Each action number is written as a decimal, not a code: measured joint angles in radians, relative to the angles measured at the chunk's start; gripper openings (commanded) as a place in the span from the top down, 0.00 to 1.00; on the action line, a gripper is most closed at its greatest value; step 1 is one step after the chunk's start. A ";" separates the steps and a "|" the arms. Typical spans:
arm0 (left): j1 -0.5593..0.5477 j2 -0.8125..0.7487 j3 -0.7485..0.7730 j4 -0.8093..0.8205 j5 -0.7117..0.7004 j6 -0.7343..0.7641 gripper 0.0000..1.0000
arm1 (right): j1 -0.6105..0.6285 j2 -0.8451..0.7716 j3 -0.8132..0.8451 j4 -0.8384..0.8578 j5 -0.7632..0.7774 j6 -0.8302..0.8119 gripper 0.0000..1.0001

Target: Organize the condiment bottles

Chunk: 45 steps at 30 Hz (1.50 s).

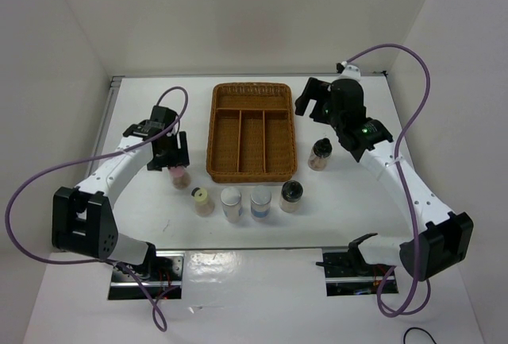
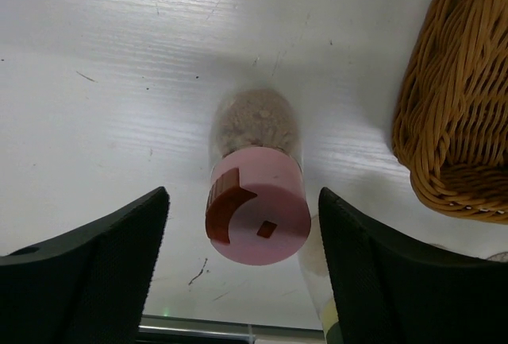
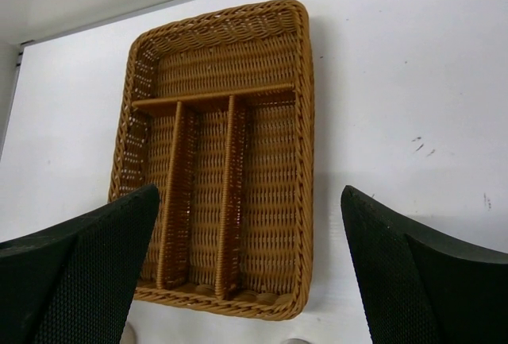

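A pink-lidded bottle (image 1: pixel 181 177) stands left of the wicker tray (image 1: pixel 252 131). My left gripper (image 1: pixel 175 163) hangs right over it. In the left wrist view the pink lid (image 2: pixel 259 217) sits between the two fingers, with a gap on each side, so the jaws are open around it and not touching. A row runs along the tray's near side: yellow-lidded (image 1: pixel 203 199), silver-white (image 1: pixel 231 202), blue-labelled (image 1: pixel 260 201) and black-lidded (image 1: pixel 290 195) bottles. Another black-lidded bottle (image 1: pixel 320 153) stands right of the tray. My right gripper (image 1: pixel 312 99) hovers open by the tray's far right corner, holding nothing.
The tray (image 3: pixel 222 153) has one cross compartment and three long ones, with nothing in them. Its corner (image 2: pixel 452 106) lies close on the right of the left gripper. The yellow-lidded bottle (image 2: pixel 317 295) stands just inside the right finger. White walls enclose the table.
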 measured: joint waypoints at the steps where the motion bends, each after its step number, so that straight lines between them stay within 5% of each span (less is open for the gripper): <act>1: 0.004 0.000 0.000 0.003 -0.001 -0.008 0.23 | 0.000 0.001 0.000 0.000 -0.007 0.003 0.01; 8: 0.006 0.019 0.000 0.013 0.004 -0.013 0.36 | 0.000 0.010 0.000 0.000 -0.018 0.010 0.01; 16: 0.006 0.026 0.000 0.012 0.014 -0.013 0.64 | 0.000 0.015 0.000 0.000 -0.010 0.010 0.01; 22: 0.008 0.025 0.092 -0.066 -0.002 -0.015 0.64 | 0.000 0.058 0.026 -0.004 -0.010 0.008 0.01; 30: 0.007 0.070 0.519 -0.069 -0.012 0.016 0.64 | 0.000 0.116 0.052 -0.005 -0.006 -0.004 0.01; 45: -0.118 0.466 0.810 -0.039 0.060 0.096 0.63 | -0.126 0.187 0.058 -0.024 -0.026 0.006 0.01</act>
